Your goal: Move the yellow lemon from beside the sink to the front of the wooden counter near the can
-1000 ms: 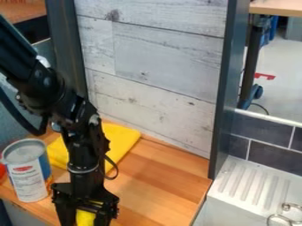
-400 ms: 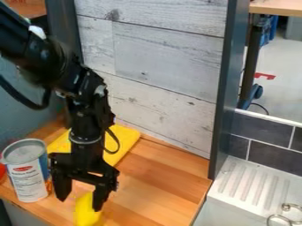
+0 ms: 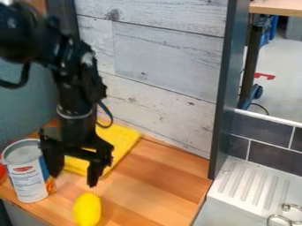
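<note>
Lower left of frame: gripper (image 3: 73, 178) spread, nothing pinched, above yellow oval object (image 3: 87, 209); can (image 3: 26, 171) just beside, yellow cloth (image 3: 121, 140) behind.

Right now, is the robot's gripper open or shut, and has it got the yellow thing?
Gripper: open, jaws apart and holding nothing, up above the yellow object on the wooden counter.
</note>
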Controlling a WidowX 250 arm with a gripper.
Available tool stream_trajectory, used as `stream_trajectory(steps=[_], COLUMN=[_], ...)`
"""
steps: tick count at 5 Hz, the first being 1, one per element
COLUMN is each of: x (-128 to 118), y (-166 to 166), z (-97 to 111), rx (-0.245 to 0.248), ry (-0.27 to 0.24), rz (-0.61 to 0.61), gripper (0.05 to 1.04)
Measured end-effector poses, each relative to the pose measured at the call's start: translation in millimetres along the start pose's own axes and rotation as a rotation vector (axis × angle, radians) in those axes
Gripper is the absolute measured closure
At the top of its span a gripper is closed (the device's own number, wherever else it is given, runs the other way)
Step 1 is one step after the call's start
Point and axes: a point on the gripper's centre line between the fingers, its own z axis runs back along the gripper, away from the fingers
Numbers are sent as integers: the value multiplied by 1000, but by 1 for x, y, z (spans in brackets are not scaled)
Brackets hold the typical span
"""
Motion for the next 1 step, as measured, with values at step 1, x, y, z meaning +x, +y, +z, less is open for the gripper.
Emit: stream_trajectory(steps=[1], x=[1], y=[2], z=[6], rx=[2], ry=[-9], rz=[-18], gripper=[80])
